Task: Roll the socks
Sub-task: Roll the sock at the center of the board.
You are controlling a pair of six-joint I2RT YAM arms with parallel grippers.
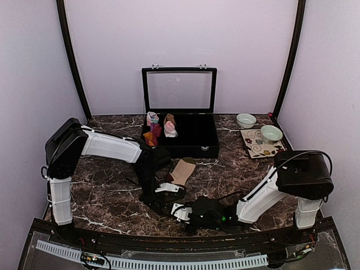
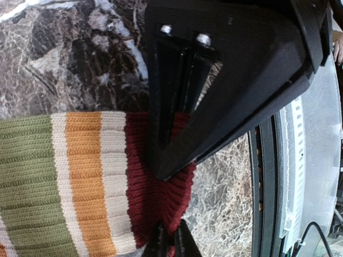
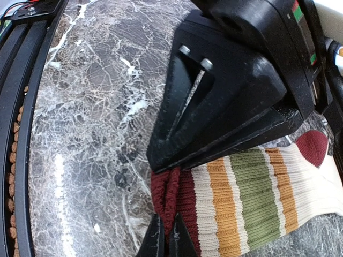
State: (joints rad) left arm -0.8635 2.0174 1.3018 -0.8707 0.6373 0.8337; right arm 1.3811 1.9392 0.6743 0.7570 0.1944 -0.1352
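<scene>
The striped sock (image 2: 96, 176) is ribbed knit: a dark red cuff, then cream, orange, cream and olive-green bands, with a cream foot and a dark red patch. The left hand (image 2: 166, 206) and right hand (image 3: 163, 198) are black. The worktop (image 3: 96, 107) is dark brown marble veined white.

White arm links (image 1: 109, 147), black joints (image 1: 304, 174); right tool (image 3: 162, 190) black, two screws (image 3: 195, 57).

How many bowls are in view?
2. The far bowl stands right of the black case; the near bowl sits on the patterned mat. None looks hidden.
</scene>
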